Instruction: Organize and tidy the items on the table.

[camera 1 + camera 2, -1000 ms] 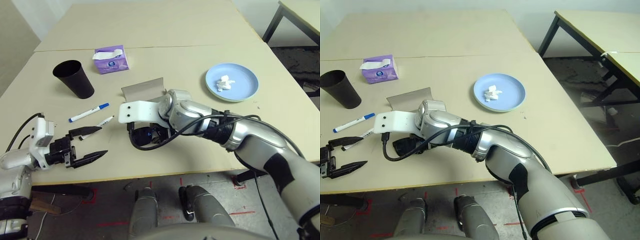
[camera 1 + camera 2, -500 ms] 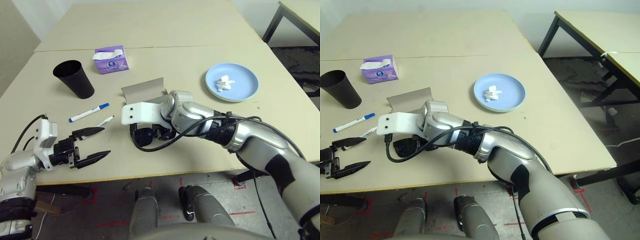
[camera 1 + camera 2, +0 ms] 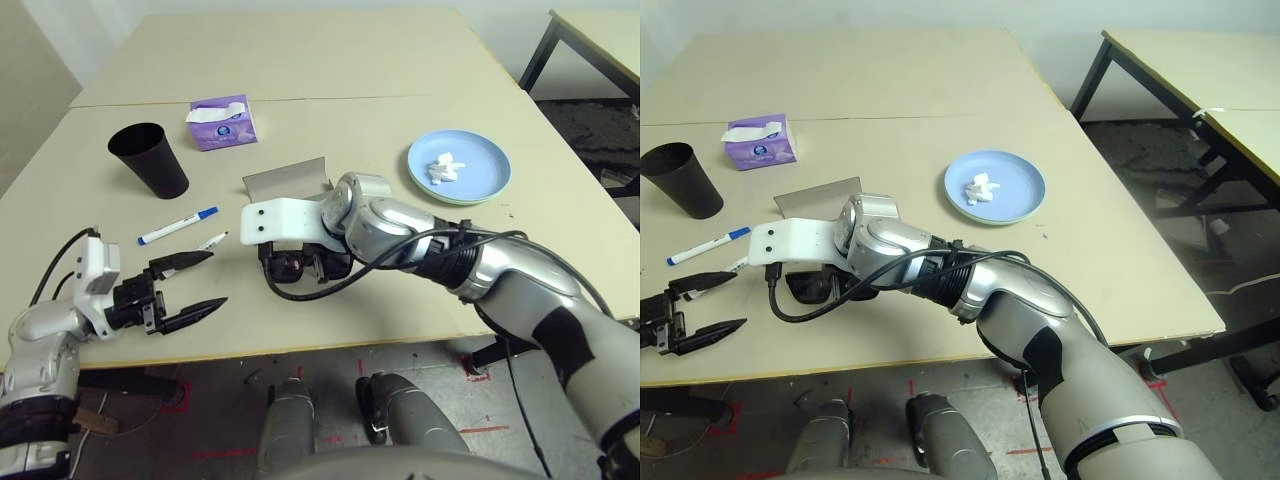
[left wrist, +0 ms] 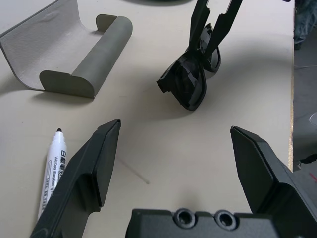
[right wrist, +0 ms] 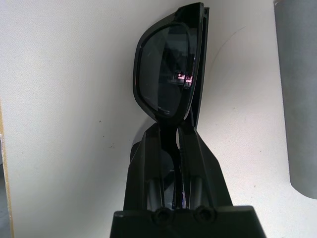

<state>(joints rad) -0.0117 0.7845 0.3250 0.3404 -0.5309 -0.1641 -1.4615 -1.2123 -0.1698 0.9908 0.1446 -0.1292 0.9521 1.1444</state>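
The right arm reaches across the centre of the frame, wrist bent downward, and the right gripper [image 5: 169, 144] is clamped on the folded black sunglasses [image 5: 168, 74] at lower centre, just below the open grey glasses case [image 3: 287, 178]. The left gripper [image 3: 188, 284] hovers at lower left near the table's [image 3: 420, 50] front edge, its fingers spread wide and holding nothing, beside a white pen [image 4: 51, 173]. Bare tabletop lies between the sunglasses and the blue plate [image 3: 478, 180] at right.
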